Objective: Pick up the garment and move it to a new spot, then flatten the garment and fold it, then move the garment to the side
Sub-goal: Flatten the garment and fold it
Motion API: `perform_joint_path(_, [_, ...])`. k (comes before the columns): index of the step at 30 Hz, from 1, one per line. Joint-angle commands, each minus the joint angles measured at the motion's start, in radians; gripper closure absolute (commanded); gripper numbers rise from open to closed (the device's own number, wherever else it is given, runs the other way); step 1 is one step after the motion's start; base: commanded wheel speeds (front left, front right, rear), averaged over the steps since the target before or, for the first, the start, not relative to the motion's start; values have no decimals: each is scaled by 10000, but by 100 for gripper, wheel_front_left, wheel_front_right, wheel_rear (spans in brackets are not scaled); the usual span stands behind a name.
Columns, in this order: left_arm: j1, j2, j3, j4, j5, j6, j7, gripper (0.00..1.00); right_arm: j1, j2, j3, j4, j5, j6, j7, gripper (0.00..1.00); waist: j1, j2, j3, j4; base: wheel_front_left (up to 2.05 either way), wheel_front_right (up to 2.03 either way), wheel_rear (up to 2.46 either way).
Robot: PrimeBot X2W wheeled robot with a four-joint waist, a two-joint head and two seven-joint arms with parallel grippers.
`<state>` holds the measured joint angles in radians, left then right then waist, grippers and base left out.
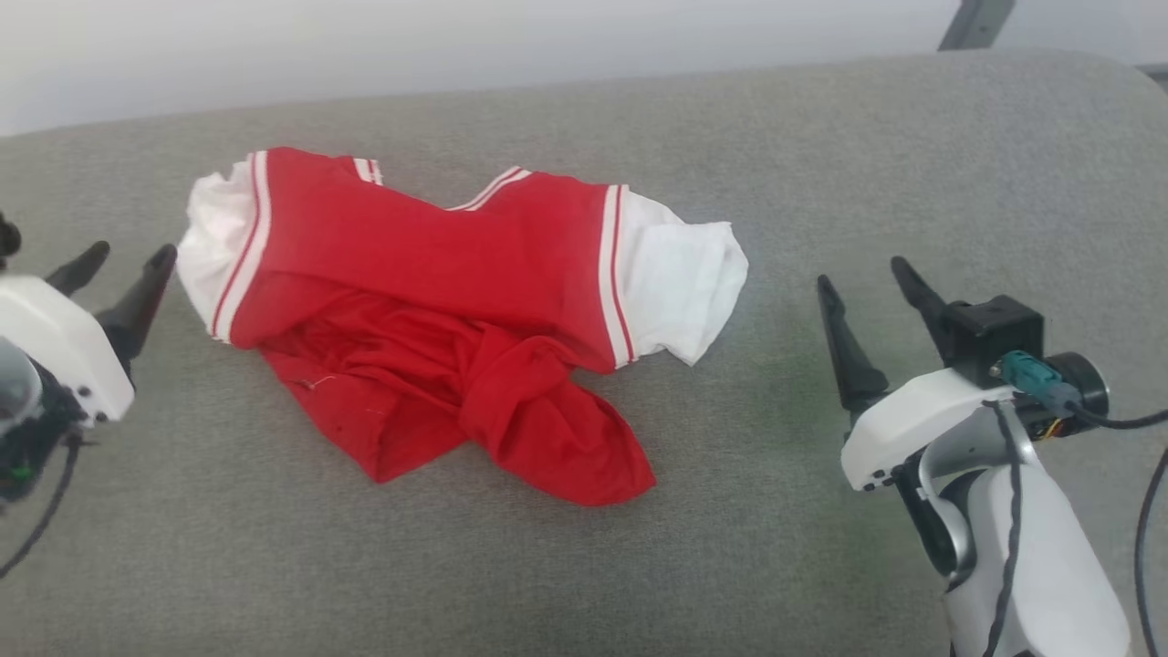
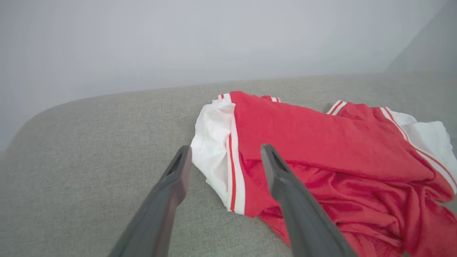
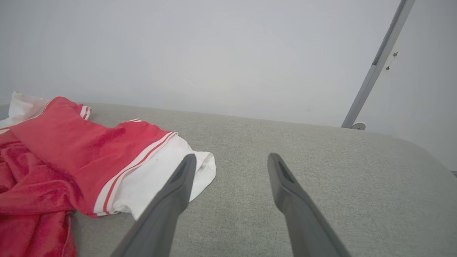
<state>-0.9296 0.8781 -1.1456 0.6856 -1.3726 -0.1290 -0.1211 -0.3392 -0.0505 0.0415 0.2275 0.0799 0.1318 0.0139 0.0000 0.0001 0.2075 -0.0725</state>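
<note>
Counted two grippers, one garment. Left gripper: fingers spread, nothing clamped, tips just beside left white sleeve; couldn't tell if touching. Right gripper: fingers spread, empty, near right white sleeve, strip of bare cushion between. I saw red jersey crumpled between both grippers, red body bunched toward me. Grey fabric cushion underneath.

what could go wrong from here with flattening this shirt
1. The garment lies crumpled, its red lower part twisted into a bunch; pulling the white sleeves alone may leave it tangled.
2. The left pincer and right pincer stand open beside it, holding nothing; a grab at the folds could catch several layers.
</note>
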Motion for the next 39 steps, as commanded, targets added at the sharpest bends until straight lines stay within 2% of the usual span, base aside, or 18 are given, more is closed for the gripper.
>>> perform_joint_path(1, [200, 26, -35, -146, 142, -19, -326, 0, 76, 4, 60, 10, 19, -22, 57, 0, 0, -1, -119, 127, 0, 0, 0])
perform_joint_path(5, [672, 4, -5, -541, 351, -20, -1131, 0, 126, 3, 217, 41, 59, -22, 216, 0, 0, -1, -266, 372, 0, 0, 0])
perform_joint_path(10, [1200, -110, 538, -812, 808, -19, -1445, 0, 150, 4, 462, 41, 85, -22, 429, 0, 0, -1, -373, 709, 0, 0, 0])
perform_joint_path(18, [2938, -793, 3991, -1648, 2864, 52, -1445, 0, 14, 6, 1082, 160, 242, -22, 896, 0, 0, -1, -521, 1294, 0, 0, 0])
perform_joint_path(21, [3780, -1195, 5321, -1982, 3728, 76, -1446, 0, -57, -6, 1345, 237, 340, -22, 1111, 0, 0, -1, -563, 1509, 0, 0, 0])
perform_joint_path(22, [4338, -1523, 6193, -2264, 4251, 82, -1445, 0, -122, -61, 1561, 328, 458, -22, 1315, 0, 0, -1, -586, 1670, 0, 0, 0])
perform_joint_path(25, [5102, -2025, 7417, -2666, 5070, 53, -1446, 0, -268, -182, 1935, 483, 711, -22, 1670, 0, 0, -1, -593, 1914, 0, 0, 0])
perform_joint_path(26, [5102, -2025, 7417, -2666, 5070, 53, -1446, 0, -268, -182, 1935, 483, 711, -22, 1670, 0, 0, -1, -593, 1914, 0, 0, 0])
perform_joint_path(33, [6608, -3412, 9548, -3523, 6644, -11, -1447, 0, -839, -617, 2880, 1085, 1409, -17, 3075, 0, 0, -1, -664, 2541, 0, 0, 0])
perform_joint_path(39, [7402, -4301, 10295, -4047, 7380, -24, -1447, 0, -1431, -984, 3557, 1709, 1957, -16, 4530, 0, 0, -1, -722, 3161, 0, 0, 0])
